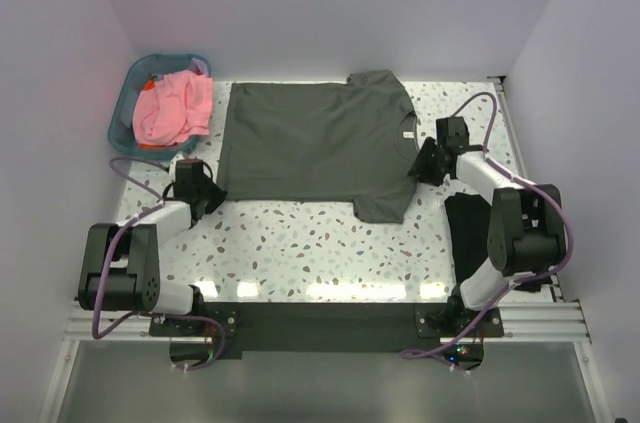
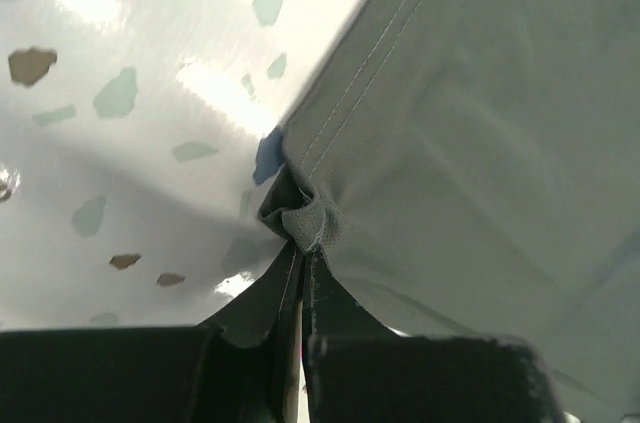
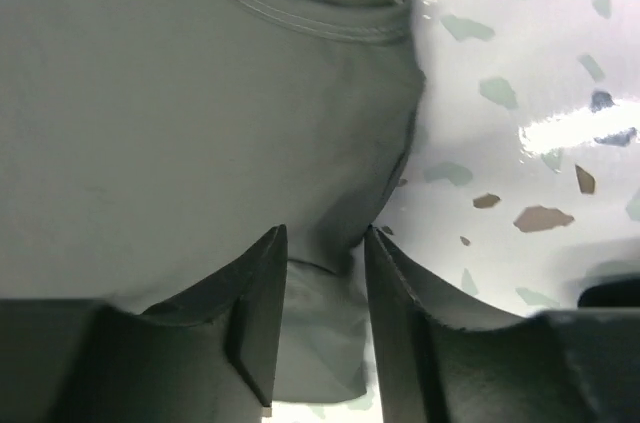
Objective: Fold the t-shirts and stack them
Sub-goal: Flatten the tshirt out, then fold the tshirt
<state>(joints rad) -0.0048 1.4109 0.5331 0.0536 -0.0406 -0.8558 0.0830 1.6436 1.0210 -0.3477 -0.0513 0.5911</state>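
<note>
the left jaws pinch a corner of the olive-grey t-shirt [image 1: 310, 143] lying flat on the table [image 1: 300, 243], but the right jaws are apart with its edge loose between them, so a pull could bunch it.

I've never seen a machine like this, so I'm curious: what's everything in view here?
olive-grey t-shirt: one, spread flat, mid-table
pink t-shirts: count unclear, bunched in the basket
black t-shirt: at least one, table's right side
basket: one, teal, far left corner
table: one, white, speckled
left arm, right arm: black and white, near edge
left fingers: shut on the olive-grey t-shirt's hem corner
right fingers: apart, at its collar end
</note>
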